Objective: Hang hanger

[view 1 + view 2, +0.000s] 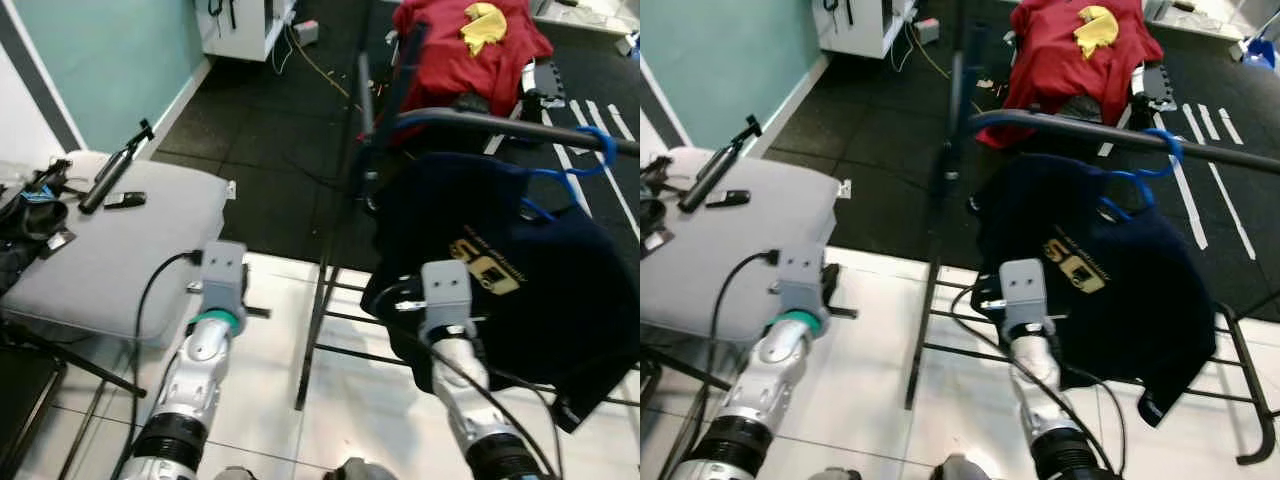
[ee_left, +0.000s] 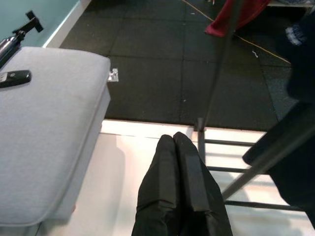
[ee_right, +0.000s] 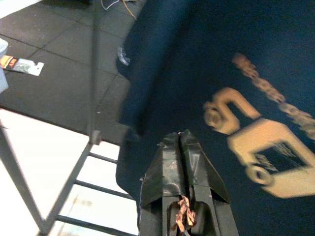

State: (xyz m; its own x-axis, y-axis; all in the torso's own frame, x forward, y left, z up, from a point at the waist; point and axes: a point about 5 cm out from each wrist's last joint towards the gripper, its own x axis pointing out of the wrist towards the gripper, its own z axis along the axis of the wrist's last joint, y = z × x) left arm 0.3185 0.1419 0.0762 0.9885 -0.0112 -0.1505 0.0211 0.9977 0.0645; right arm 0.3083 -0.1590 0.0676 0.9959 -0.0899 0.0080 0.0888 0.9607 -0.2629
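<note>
A blue hanger (image 1: 578, 172) hangs by its hook on the dark top rail (image 1: 480, 122) of a clothes rack. It carries a navy T-shirt (image 1: 545, 275) with a gold print (image 3: 261, 147). My right gripper (image 3: 180, 136) is shut and empty, its tips close in front of the shirt's lower part, below the rail. My left gripper (image 2: 173, 138) is shut too and holds nothing. It hovers over the white tiles between a grey cushion (image 2: 44, 123) and the rack's upright post (image 2: 216, 73).
The rack's lower cross bars (image 1: 345, 318) run along the floor between my arms. On the grey cushion (image 1: 120, 245) lie a black remote (image 1: 125, 200) and a folded tripod (image 1: 115, 172). A red garment (image 1: 460, 50) lies beyond the rack on black floor mats.
</note>
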